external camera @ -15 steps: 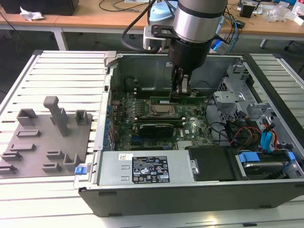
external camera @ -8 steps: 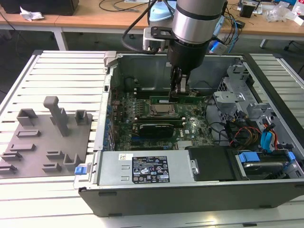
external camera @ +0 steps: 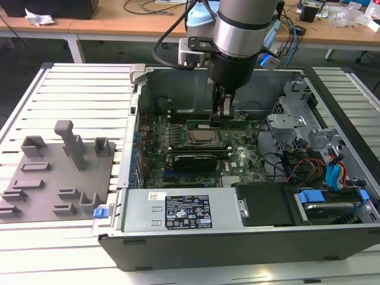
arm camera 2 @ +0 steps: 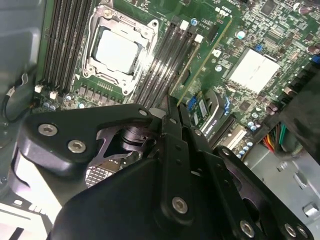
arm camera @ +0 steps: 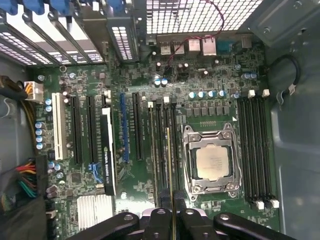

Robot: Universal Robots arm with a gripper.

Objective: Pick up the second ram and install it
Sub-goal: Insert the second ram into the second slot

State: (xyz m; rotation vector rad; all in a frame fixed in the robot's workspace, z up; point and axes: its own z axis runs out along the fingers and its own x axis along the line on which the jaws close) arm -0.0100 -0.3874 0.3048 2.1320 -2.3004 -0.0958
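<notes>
My gripper point(external camera: 221, 119) reaches down into the open computer case, over the green motherboard point(external camera: 240, 160). It is shut on the second ram point(arm camera: 169, 165), a thin green stick seen edge-on in both wrist views. The ram point(arm camera 2: 205, 62) runs lengthwise along the black slot rails point(arm camera: 161, 150) right beside the square metal processor socket point(arm camera: 212, 162). In the exterior view the ram point(external camera: 237, 124) lies level just behind the socket point(external camera: 202, 138). The gripper point(arm camera: 171, 212) holds it near its middle. I cannot tell whether the stick sits in a slot or just above it.
A second bank of black slots point(arm camera: 257, 150) lies on the socket's other side. An expansion card point(arm camera: 106, 150) stands in a slot nearby. Case walls point(external camera: 136, 113) ring the board, with cables point(external camera: 314, 166) at the exterior view's right. A grey fixture plate point(external camera: 56, 172) rests outside the case.
</notes>
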